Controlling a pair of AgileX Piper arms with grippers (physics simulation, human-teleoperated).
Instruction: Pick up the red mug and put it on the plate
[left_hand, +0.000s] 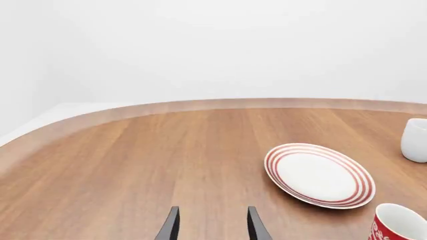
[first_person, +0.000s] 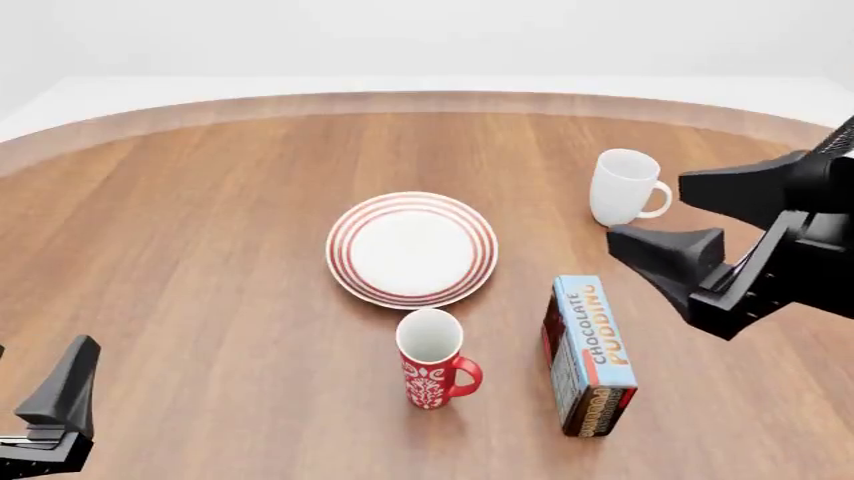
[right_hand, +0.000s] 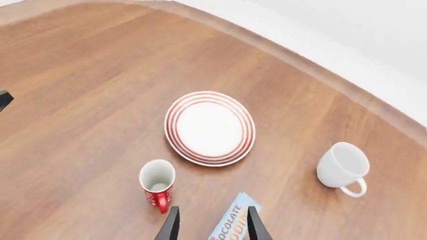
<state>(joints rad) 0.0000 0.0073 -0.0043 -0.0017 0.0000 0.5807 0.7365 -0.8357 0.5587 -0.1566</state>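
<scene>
Resting low at 8 o'clock, the left gripper (first_person: 54, 415) is spread and empty. Centre: plate (first_person: 412, 249), with the red mug (first_person: 430, 360) upright just beyond its 6 o'clock rim. At 3 o'clock the right gripper (first_person: 687, 222) hangs spread, empty.

This is a made-up room inside a computer, not a real home. A rectangular brown wooden worktop (first_person: 200, 220) sits in plain white space with blank white walls. A white mug (first_person: 623, 187) and a pudding box (first_person: 590, 355) make it look a little like a kitchen.
</scene>
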